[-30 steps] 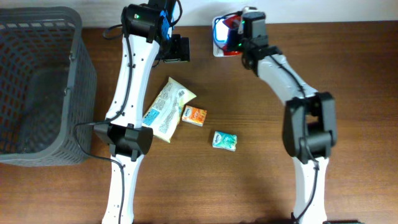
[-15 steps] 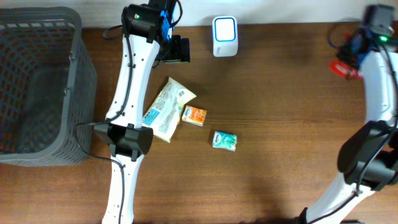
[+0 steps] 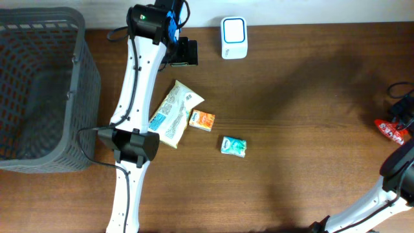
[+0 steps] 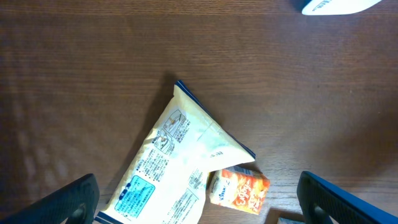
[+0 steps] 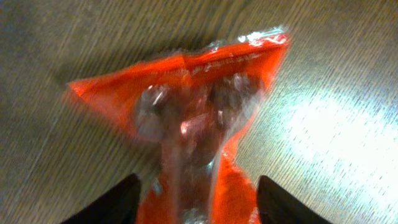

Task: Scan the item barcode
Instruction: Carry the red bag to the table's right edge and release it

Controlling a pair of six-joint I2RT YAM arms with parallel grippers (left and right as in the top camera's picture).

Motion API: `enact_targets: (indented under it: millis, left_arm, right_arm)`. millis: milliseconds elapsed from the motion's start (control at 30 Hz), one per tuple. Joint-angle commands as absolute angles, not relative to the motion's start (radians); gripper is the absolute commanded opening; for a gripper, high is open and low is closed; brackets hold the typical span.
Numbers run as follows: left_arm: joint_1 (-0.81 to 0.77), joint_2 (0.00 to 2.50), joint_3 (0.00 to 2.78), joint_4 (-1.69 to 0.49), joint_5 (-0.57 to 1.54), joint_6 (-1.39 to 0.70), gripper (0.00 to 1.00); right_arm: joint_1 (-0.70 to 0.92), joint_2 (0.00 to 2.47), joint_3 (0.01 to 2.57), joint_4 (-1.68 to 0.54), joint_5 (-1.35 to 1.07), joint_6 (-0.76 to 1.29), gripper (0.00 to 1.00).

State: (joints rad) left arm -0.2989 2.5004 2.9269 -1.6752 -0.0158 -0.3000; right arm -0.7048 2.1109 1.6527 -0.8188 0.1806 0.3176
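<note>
Dark wood table (image 3: pixel 297 97) across all my feeds, glare washing out one patch on the right wrist camera. The item is the red packet (image 5: pixel 205 124). It is glossy orange-red film with a clear crinkled seam along its far edge, pale print beneath the seam, and darker lumps showing through the middle. The shot is blurred, so I can't read any barcode.

Right gripper (image 5: pixel 196 186) is over it now with its jaws spread. One dark finger (image 5: pixel 109 202) sits on each side of the packet's near end, and the wide end fans out well ahead of the tips. From overhead the packet (image 3: pixel 391 131) lies flat at the table's far right edge.

Left gripper (image 4: pixel 198 186) has its jaws fully apart and nothing pinched. A white bag (image 4: pixel 180 162) lies between and just ahead of them, with a small orange box (image 4: pixel 239 190) touching its corner. The white scanner (image 3: pixel 233 29) sits far ahead of those jaws, off to one side. A green packet (image 3: pixel 233 146) and a grey basket (image 3: pixel 90 77) are also on the table.
</note>
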Motion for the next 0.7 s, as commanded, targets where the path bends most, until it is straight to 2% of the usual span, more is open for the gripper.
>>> enact_targets:
  millis: [0,100,200,300,333,367,400,433,533,667]
  left_arm:
    - [-0.303,2.508,2.938,-1.673,-0.023,-0.306,1.00]
    - [-0.303,2.508,2.938,-1.673,-0.023,-0.306,0.99]
    - [-0.303,2.508,2.938,-1.673,-0.023,-0.306,0.99]
    - [-0.303,2.508,2.938,-1.677,-0.023,-0.306,1.00]
    - [-0.303,2.508,2.936,-1.678,-0.023,-0.306,0.99]
    - [-0.303,2.508,2.931,-1.678,-0.023,-0.306,0.99]
    - [-0.303,2.508,2.929,-1.679,-0.023,-0.306,0.99]
    - [-0.303,2.508,2.926,-1.679,-0.023,-0.306,0.99]
    - [-0.303,2.508,2.915,-1.679,-0.023,-0.306,0.99]
    - [-0.303,2.508,2.890,-1.677,-0.023,-0.306,1.00]
  right_arm:
    - [-0.720,2.086,1.676,-0.827,0.168,0.319,0.65]
    - [-0.729,2.028,1.728,-0.870,0.168,0.319,0.76]
    - [-0.727,1.958,1.777,-0.908,0.127,0.320,0.80]
    - [-0.727,1.869,1.798,-0.927,-0.051,0.319,0.82]
    - [-0.725,1.830,1.798,-0.931,-0.118,0.319,0.78]
    - [-0.725,1.824,1.797,-0.939,-0.095,0.319,0.53]
    - [-0.725,1.825,1.796,-0.949,-0.077,0.319,0.40]
    - [-0.725,1.831,1.789,-0.955,-0.053,0.319,0.33]
    - [-0.727,1.856,1.752,-0.966,0.020,0.322,0.16]
    - [-0.727,1.925,1.685,-0.950,0.078,0.324,0.08]
